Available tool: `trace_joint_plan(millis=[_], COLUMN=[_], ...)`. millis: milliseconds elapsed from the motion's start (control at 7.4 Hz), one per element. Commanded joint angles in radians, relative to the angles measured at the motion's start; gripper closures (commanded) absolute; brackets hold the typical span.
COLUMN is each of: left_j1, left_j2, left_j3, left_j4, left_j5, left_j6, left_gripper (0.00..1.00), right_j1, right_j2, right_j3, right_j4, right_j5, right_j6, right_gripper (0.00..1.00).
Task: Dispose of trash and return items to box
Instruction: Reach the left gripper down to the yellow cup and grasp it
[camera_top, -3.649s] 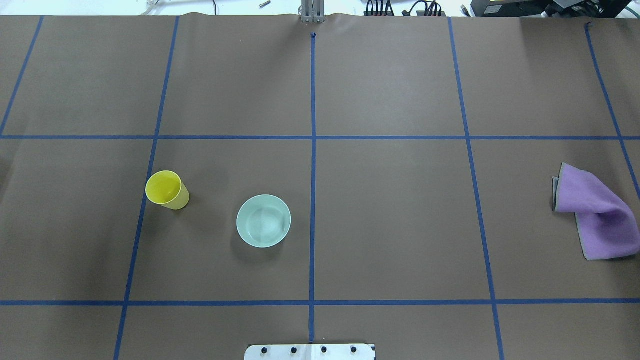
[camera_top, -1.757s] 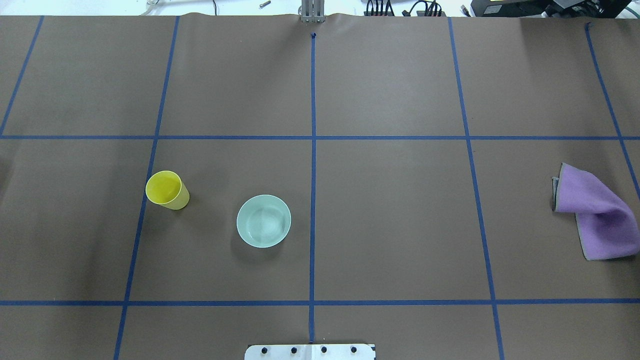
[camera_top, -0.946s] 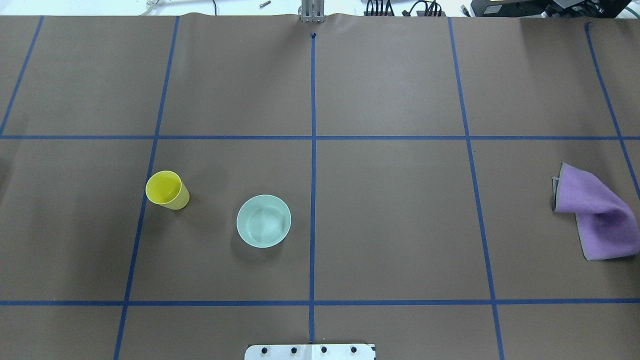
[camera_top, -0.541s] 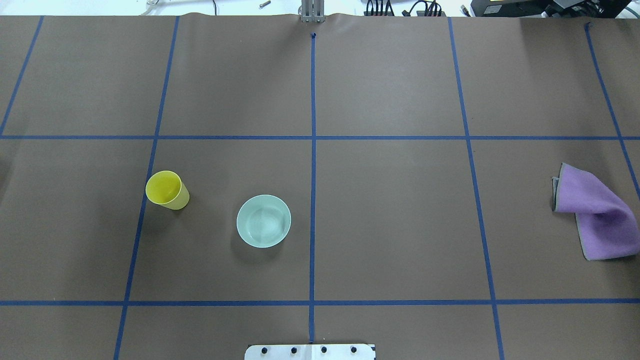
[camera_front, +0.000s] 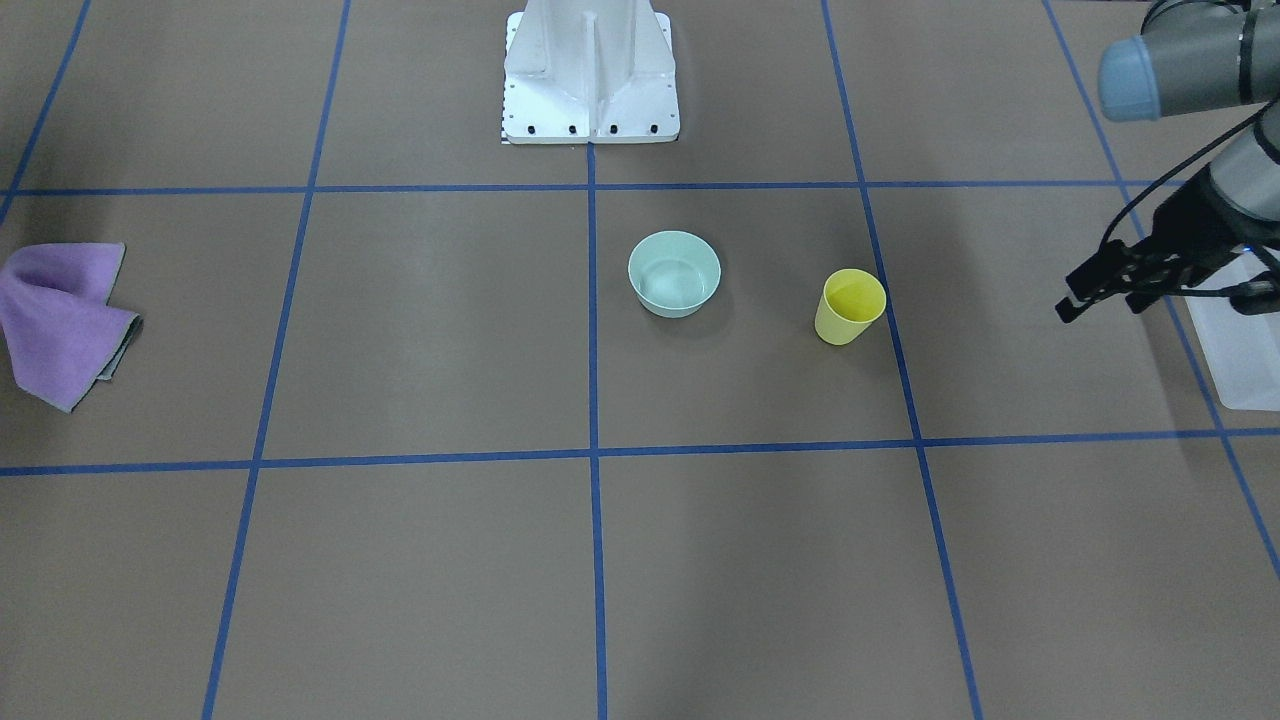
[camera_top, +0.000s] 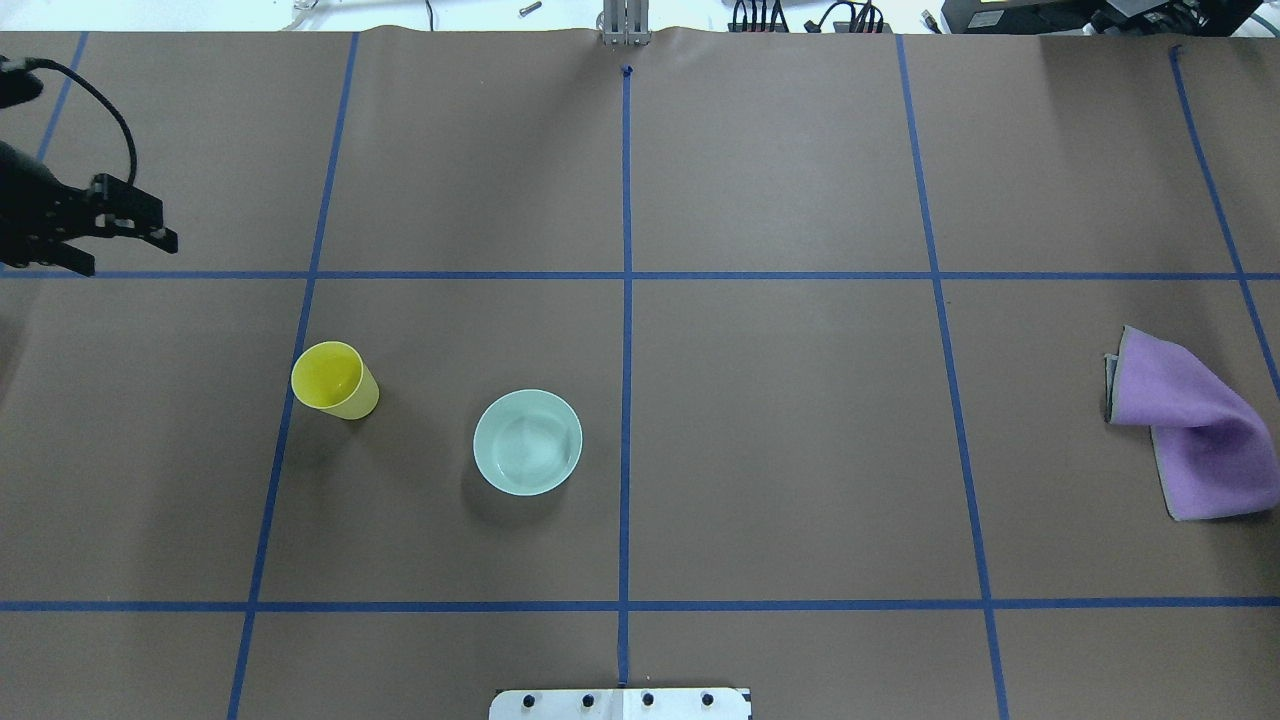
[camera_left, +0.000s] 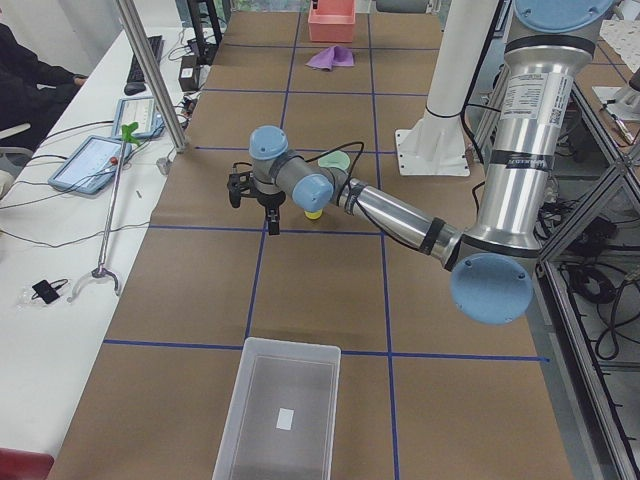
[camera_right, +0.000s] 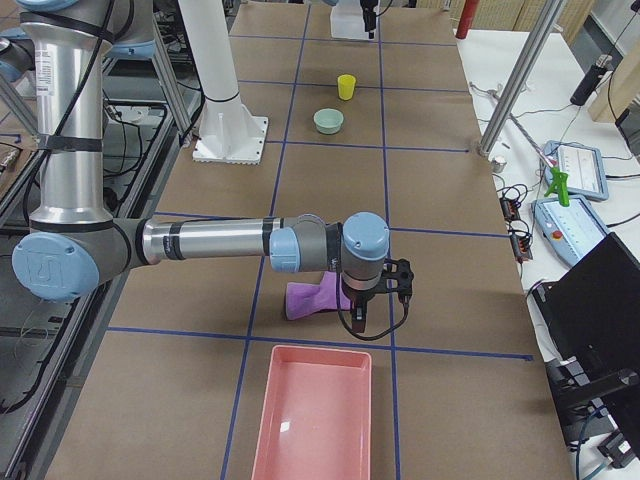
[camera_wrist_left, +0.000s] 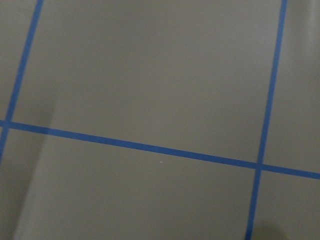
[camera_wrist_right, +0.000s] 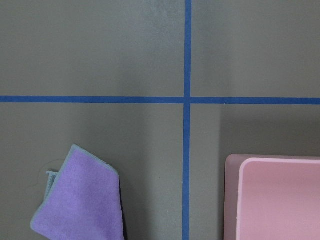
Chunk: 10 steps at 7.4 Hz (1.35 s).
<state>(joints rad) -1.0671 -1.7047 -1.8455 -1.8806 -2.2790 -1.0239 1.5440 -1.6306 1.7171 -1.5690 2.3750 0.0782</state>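
The yellow cup (camera_top: 335, 380) stands upright left of centre, with the mint-green bowl (camera_top: 527, 442) to its right; both are empty and also show in the front view, cup (camera_front: 850, 305) and bowl (camera_front: 674, 273). My left gripper (camera_top: 125, 255) is open and empty above the table's far left, well clear of the cup; it also shows in the front view (camera_front: 1098, 308). The translucent box (camera_left: 280, 410) sits at the table's left end. My right gripper (camera_right: 382, 305) hovers over the purple cloth (camera_right: 310, 298); it is open.
The purple cloth (camera_top: 1190, 420) lies crumpled at the far right. A pink bin (camera_right: 315, 410) stands at the table's right end, beyond the cloth. The robot's white base plate (camera_top: 620, 703) is at the near edge. Blue tape lines grid the brown table.
My left gripper has come into the overhead view at the upper left; before, no arm showed. Cup, bowl and cloth have not moved.
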Motion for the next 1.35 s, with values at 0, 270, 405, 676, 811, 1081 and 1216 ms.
trace_joint_plan(millis=[0,270,405,676,811,1081,1216], left_j1=[0.143,0.214,0.241,0.314,0.341,0.352,0.354], left_j2=[0.002,0.002,0.002,-0.004,-0.007,-0.021,-0.024], left_j3=[-0.009,-0.029,-0.032,-0.025,-0.011,0.012,0.017], left_j4=[-0.069,-0.086,-0.086,-0.086,-0.086,-0.086,-0.086], left_j5=[0.093,0.102,0.104,0.163,0.192,0.196,0.210], left_j6=[-0.173,-0.244,-0.246,-0.257,-0.268,-0.295,-0.298], left_gripper=[0.01,0.01,0.02,0.03,0.03,0.27,0.52], right_j1=[-0.002,-0.002,-0.005,-0.010,-0.012,-0.012,-0.013], right_j2=[0.000,0.000,0.000,0.000,0.000,-0.002,-0.002], right_j3=[0.001,-0.001,0.001,0.001,0.001,0.001,-0.001], right_j4=[0.000,0.000,0.000,0.000,0.000,0.000,0.000], right_j5=[0.036,0.047,0.050,0.050,0.052,0.052,0.052], right_j6=[0.000,0.000,0.000,0.002,0.000,0.000,0.000], right_gripper=[0.00,0.00,0.00,0.00,0.00,0.00,0.00])
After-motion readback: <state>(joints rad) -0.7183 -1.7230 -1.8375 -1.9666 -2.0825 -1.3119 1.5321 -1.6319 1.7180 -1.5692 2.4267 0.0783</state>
